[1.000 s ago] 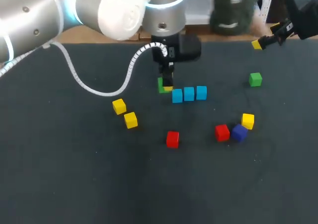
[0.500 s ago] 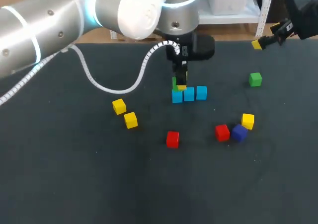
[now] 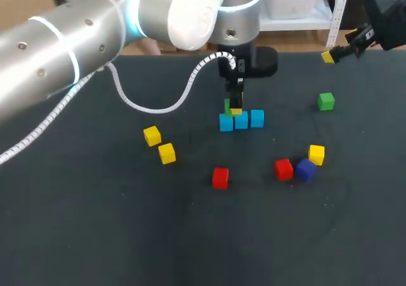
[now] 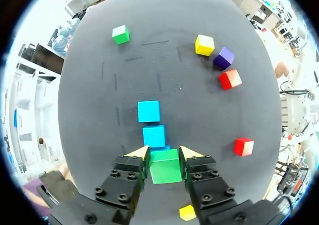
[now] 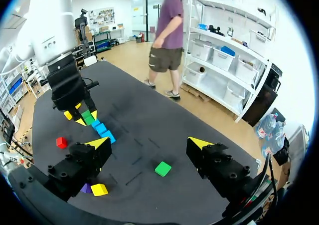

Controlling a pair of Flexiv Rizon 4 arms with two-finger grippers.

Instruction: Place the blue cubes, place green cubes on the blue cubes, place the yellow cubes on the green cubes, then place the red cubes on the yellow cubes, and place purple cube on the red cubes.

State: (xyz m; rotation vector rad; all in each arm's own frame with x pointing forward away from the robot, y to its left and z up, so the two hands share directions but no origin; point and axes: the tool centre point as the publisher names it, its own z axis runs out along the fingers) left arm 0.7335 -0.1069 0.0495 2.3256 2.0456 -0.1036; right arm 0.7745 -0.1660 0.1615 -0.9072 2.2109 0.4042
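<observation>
Left wrist view: left jaws clasp green cube (image 4: 165, 166) above the blue cubes (image 4: 154, 135) for stacking; right jaws released.

three blue cubes (image 3: 241, 120) sit in a close row; a green cube (image 4: 165, 167), clamped in the left gripper (image 4: 165, 154), hangs over the end one. a second green cube (image 3: 326, 101) lies apart; yellow cubes (image 3: 167, 153), red cubes (image 3: 220, 177) and a purple cube (image 3: 305, 169) lie scattered.

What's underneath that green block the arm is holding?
The end blue block of a row of three. Its top is mostly hidden by the green block in the left gripper, but they do not touch.
</observation>
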